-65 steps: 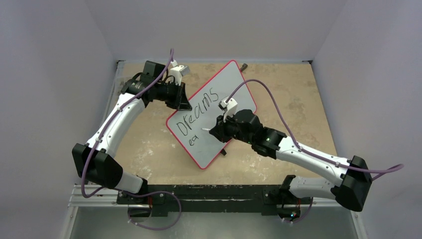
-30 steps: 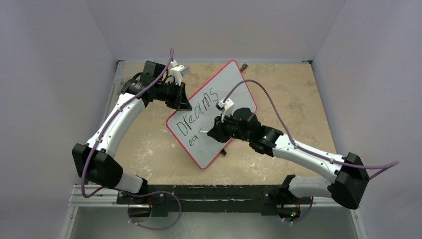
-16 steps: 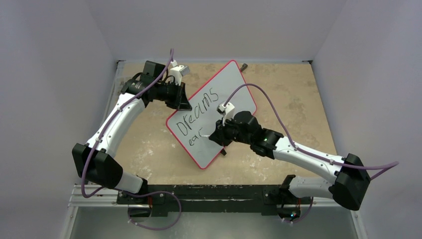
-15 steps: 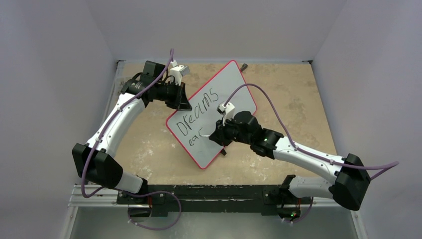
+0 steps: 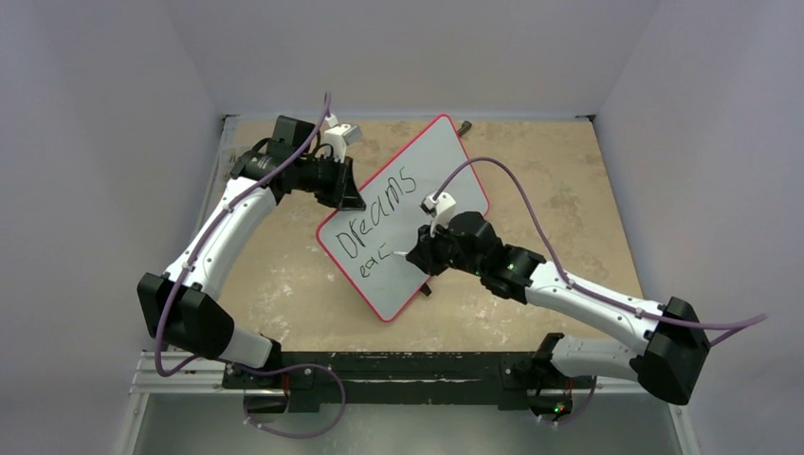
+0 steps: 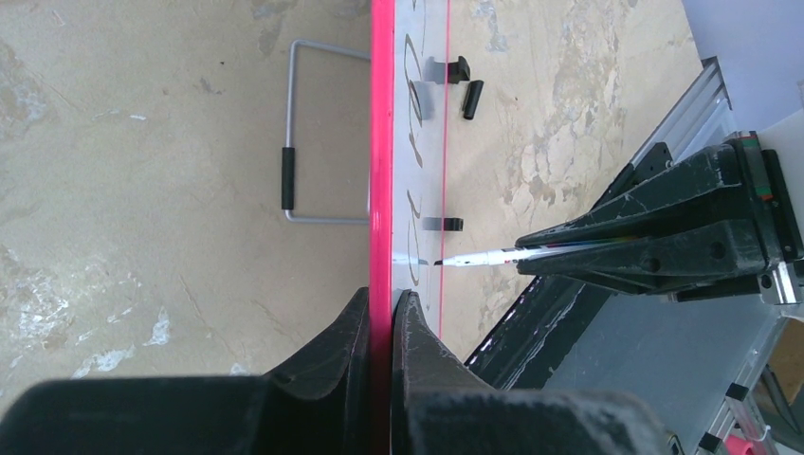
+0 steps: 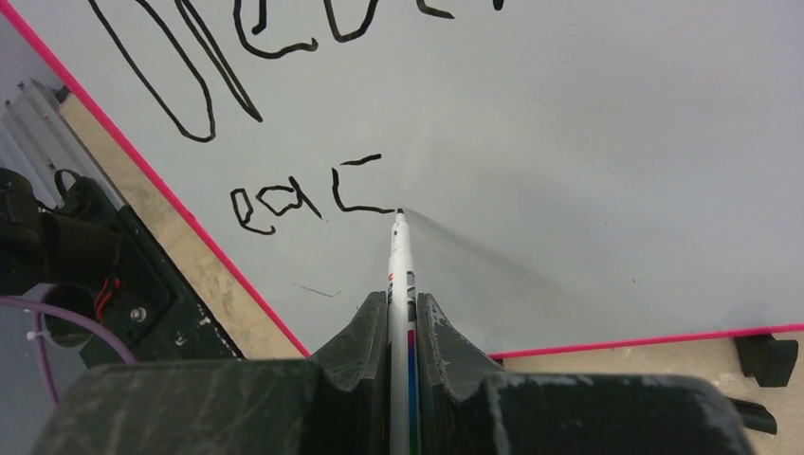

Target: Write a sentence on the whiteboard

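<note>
Nearest us, the right fingers (image 7: 365, 336) are clamped on a thin white marker pen with a black tip (image 7: 399, 248), and our first worry starts there. The pen sits in a narrow pinch, so a hard press could make it slide back or twist between the 2 fingers, leaving the next stroke faint or crooked. A harder push, we judge, could also swing or slip the large white whiteboard with the thin red rim (image 5: 446, 156). It looks propped at a tilt on the beige speckled counter (image 5: 559, 190) and is steadied at only 1 edge, so the lettering would skew. As for where things lie, the black handwritten sentence (image 7: 284, 201) so far reads "Dreams" with the 3 letters "eac" beneath. The pen tip sits at the foot of the "c" and appears to touch the board. In the right wrist view the second line therefore lies just ahead of the right fingers and off to the left. Farther off, the left fingers (image 6: 346, 341) are shut on the red rim at the board's far left edge, near the start of "Dreams". Beyond them, a grey wire stand with a black sleeve (image 6: 289, 180) shows behind the board.
</note>
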Available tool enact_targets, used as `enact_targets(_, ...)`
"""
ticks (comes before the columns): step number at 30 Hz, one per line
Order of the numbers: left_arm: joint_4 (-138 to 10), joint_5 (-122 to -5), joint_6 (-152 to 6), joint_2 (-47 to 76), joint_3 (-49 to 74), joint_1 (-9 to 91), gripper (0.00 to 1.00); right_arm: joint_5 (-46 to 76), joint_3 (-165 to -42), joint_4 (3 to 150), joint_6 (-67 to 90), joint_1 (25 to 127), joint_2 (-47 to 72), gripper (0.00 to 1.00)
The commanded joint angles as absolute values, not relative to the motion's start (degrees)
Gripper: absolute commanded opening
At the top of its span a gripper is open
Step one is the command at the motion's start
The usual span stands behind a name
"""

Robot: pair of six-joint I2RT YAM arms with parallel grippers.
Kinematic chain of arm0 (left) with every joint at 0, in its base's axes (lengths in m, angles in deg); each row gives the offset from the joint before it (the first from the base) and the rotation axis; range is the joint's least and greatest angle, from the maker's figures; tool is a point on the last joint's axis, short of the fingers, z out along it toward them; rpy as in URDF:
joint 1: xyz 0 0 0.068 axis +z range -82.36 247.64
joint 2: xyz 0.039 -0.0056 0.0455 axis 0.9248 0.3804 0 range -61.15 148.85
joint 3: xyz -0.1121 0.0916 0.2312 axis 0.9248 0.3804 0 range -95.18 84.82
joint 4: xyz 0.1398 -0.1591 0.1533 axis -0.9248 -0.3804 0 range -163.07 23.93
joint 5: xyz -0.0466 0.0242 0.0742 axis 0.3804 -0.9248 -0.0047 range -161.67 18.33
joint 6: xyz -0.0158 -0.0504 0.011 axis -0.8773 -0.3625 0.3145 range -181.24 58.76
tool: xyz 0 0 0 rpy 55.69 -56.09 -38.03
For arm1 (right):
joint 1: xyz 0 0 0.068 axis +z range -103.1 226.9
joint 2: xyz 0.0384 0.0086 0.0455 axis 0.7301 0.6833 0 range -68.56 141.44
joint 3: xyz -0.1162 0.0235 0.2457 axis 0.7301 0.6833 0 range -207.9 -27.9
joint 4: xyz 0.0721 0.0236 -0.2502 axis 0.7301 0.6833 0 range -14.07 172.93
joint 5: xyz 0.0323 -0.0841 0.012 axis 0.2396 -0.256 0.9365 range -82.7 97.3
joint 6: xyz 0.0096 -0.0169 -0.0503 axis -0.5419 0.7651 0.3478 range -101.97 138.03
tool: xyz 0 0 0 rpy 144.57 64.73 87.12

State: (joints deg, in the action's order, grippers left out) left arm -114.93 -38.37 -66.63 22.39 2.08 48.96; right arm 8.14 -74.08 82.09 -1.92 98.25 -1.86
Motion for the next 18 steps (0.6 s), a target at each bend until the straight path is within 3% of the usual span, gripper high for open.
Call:
enact_targets(1, -115.29, -48.56, -61.47, 22.69, 3.26, 48.57, 0.00, 6.06, -76.99, 81.55, -2.74, 98.14, -5.07, 0.00)
enact_targets(18, -115.29, -48.25, -61.43, 22.63, 3.26, 48.57, 0.00, 4.06, -83.83, 78.88, -2.95, 96.98, 0.80, 0.00)
